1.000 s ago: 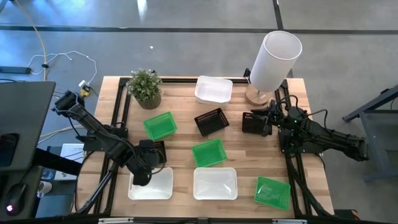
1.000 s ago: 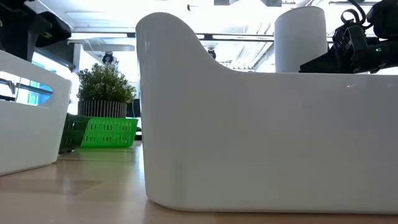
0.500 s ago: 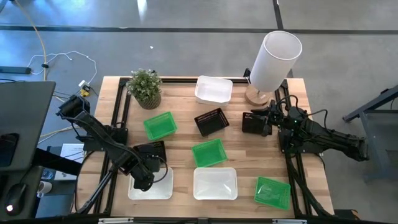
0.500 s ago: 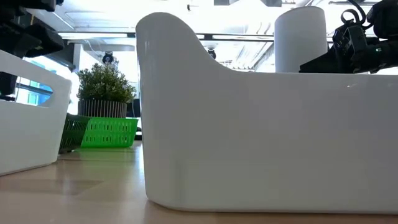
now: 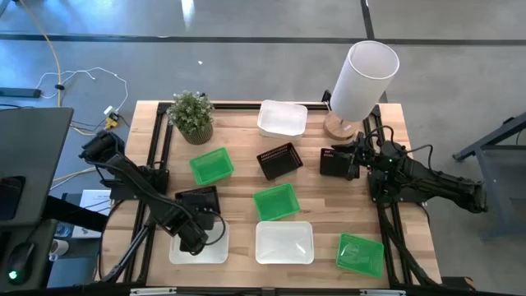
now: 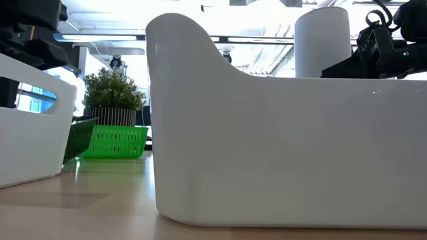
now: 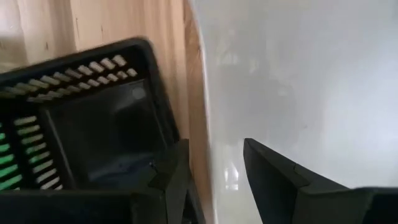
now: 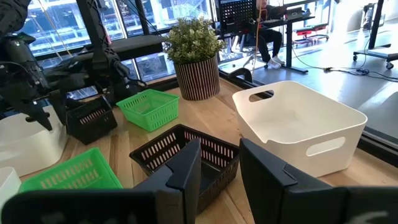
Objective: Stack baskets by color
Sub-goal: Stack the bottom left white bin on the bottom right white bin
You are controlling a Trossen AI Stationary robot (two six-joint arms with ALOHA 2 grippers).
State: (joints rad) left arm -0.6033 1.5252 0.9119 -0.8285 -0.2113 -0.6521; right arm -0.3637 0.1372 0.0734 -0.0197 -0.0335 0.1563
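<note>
My left gripper [image 5: 195, 238] [image 7: 211, 152] points down, open, at the near-left white basket [image 5: 200, 246]. One finger [image 7: 174, 177] stands outside that basket's far wall [image 7: 202, 106] and the other [image 7: 273, 171] inside; neither shows contact. A black basket [image 5: 197, 199] [image 7: 93, 137] stands just beyond that wall. On the table are two more white baskets [image 5: 284, 242] [image 5: 283, 119], three green ones [image 5: 211, 165] [image 5: 276, 201] [image 5: 360, 253] and two more black ones [image 5: 279, 160]. My right gripper [image 5: 331, 161] [image 8: 217, 165] waits level and open at the right, with nothing between its fingers.
A potted plant [image 5: 192, 115] stands at the far left and a tall white cylinder [image 5: 363, 78] at the far right. In the low view a white basket [image 6: 280, 147] fills the front. Bare wood lies between the green and black baskets in the middle.
My left gripper has come down and a little toward the table's near edge, so that its open fingers now stand on either side of the near-left white basket's far wall. The black basket by my left gripper has shifted and tilted.
</note>
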